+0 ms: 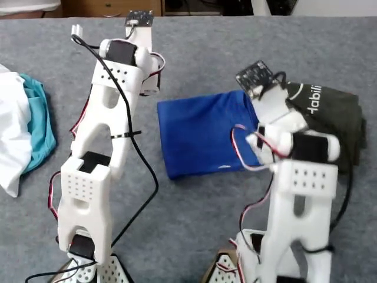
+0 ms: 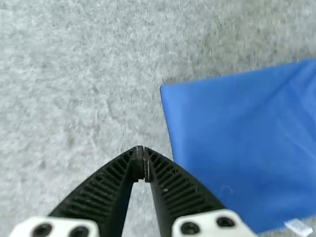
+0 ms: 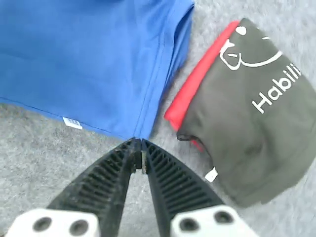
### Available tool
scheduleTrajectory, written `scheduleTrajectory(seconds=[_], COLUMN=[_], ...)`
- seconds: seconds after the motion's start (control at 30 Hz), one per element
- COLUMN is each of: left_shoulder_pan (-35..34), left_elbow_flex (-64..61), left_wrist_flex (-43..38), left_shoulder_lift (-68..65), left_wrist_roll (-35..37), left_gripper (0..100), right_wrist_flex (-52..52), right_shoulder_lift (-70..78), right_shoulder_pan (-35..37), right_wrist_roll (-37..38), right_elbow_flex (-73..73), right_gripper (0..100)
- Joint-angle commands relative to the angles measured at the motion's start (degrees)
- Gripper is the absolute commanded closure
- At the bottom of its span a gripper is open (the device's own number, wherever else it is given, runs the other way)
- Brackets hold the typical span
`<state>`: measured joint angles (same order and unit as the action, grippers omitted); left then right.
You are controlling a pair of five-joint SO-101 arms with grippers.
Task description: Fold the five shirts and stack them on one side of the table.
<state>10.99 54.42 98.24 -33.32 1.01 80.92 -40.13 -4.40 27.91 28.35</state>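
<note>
A folded blue shirt (image 1: 203,134) lies flat in the middle of the grey table. Just to its right sits a folded dark olive shirt (image 1: 333,112) on top of a red shirt (image 3: 196,79). A white shirt (image 1: 10,130) and a teal shirt (image 1: 38,124) lie crumpled at the left edge. My left gripper (image 2: 143,165) is shut and empty, hovering over bare table beside the blue shirt's (image 2: 247,143) left edge. My right gripper (image 3: 138,154) is shut too, its tips at the blue shirt's (image 3: 89,59) near corner, next to the olive shirt (image 3: 252,118).
Grey felt covers the table (image 1: 194,224). Black cables (image 1: 147,171) trail from both arms across the front. Wooden furniture stands behind the far edge.
</note>
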Motion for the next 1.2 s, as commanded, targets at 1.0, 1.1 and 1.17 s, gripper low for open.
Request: scheduleTrajectory(seconds=[1.0, 1.1, 1.17], left_shoulder_pan=[-1.5, -1.6, -1.4], left_elbow_flex=[-73.3, -72.2, -70.8], left_wrist_flex=[-19.2, -19.2, -19.2], left_shoulder_lift=[56.2, 56.0, 54.9], left_wrist_roll=[-2.5, -2.5, -2.2], left_gripper=[98, 93, 88], right_wrist_flex=[0.7, 1.8, 2.6], right_shoulder_lift=[-23.3, -23.3, -23.3], right_shoulder_pan=[-20.5, -20.5, -20.5], right_wrist_roll=[-1.8, -1.8, -1.9], right_elbow_flex=[25.3, 25.4, 25.2], right_gripper=[99.5, 99.5, 99.1])
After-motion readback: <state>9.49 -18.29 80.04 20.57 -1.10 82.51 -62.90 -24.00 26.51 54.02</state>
